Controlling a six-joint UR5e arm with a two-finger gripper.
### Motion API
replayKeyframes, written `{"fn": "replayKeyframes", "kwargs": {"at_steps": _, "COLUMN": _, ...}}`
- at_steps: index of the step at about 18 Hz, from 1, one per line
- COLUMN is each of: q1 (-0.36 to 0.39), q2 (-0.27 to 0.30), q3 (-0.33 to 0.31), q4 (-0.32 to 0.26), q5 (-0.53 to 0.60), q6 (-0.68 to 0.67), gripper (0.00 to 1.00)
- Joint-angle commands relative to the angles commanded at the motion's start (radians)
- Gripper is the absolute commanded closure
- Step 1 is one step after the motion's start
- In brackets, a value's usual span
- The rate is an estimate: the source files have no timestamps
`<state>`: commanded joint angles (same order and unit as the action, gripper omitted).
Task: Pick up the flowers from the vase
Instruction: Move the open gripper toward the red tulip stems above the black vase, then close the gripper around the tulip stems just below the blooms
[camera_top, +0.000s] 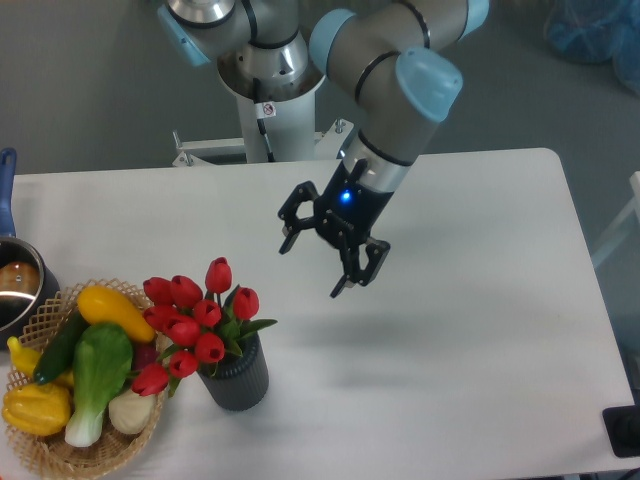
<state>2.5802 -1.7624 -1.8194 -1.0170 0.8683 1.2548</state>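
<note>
Red is what marks your target: the flowers (195, 320) are a tight bunch of tulips with closed, egg-shaped buds, roughly ten of them, packed at different heights so the tallest bud stands clear above the rest. You can see green leaves poking out between the buds, one pointing off to the right; the stems are mostly hidden by the blooms. The bunch leans a little toward the left of the picture, and its lowest bud hangs out over the edge of the woven basket (40, 455).

You will find the flowers sitting in the vase (238, 380), a short, dark grey, nearly black cylinder with vertical ribs, shorter than the bunch it carries. It stands on the white table (480, 330) near the front left, just beside the basket, which holds yellow and green produce. At the far left edge you can make out part of a metal pot (15, 290) with a blue handle.

Your gripper (315, 255) hangs above the table, up and to the right of the tulips and well apart from them. Its two fingers are spread wide with nothing between them, and they point down and toward the camera at a tilt. A blue light glows on the gripper body, and a soft shadow lies on the table below it.
</note>
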Motion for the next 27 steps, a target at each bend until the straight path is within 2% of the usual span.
{"fn": "replayKeyframes", "kwargs": {"at_steps": 1, "q1": -0.005, "q2": -0.017, "q3": 0.003, "q4": 0.017, "q5": -0.008, "q6": 0.005, "gripper": 0.00}}
{"fn": "replayKeyframes", "kwargs": {"at_steps": 3, "q1": -0.014, "q2": -0.052, "q3": 0.012, "q4": 0.107, "q5": -0.064, "q6": -0.006, "gripper": 0.00}}
{"fn": "replayKeyframes", "kwargs": {"at_steps": 4, "q1": -0.014, "q2": -0.057, "q3": 0.018, "q4": 0.123, "q5": -0.093, "q6": -0.026, "gripper": 0.00}}
{"fn": "replayKeyframes", "kwargs": {"at_steps": 8, "q1": -0.017, "q2": -0.060, "q3": 0.041, "q4": 0.130, "q5": -0.114, "q6": -0.130, "gripper": 0.00}}
{"fn": "replayKeyframes", "kwargs": {"at_steps": 17, "q1": -0.094, "q2": -0.124, "q3": 0.087, "q4": 0.155, "q5": -0.112, "q6": -0.124, "gripper": 0.00}}
{"fn": "replayKeyframes", "kwargs": {"at_steps": 27, "q1": -0.135, "q2": -0.120, "q3": 0.080, "q4": 0.164, "q5": -0.114, "q6": -0.123, "gripper": 0.00}}
